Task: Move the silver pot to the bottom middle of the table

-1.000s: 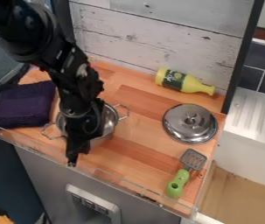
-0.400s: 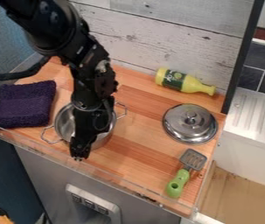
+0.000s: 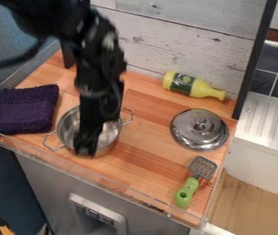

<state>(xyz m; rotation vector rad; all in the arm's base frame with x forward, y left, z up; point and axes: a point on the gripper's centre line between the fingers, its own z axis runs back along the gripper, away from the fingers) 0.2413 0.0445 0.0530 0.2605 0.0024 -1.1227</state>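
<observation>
The silver pot (image 3: pixel 109 133) sits left on the counter (image 3: pixel 147 158), just right of the purple towel (image 3: pixel 23 109), with the hand (image 3: pixel 87 150) over its near rim; whether that hand is spread, pressed together or pinching the rim, we cannot tell. We'd best grip the near wall squarely, then slide the pot right and nearer, clear of the see-through edging (image 3: pixel 121 186).
</observation>
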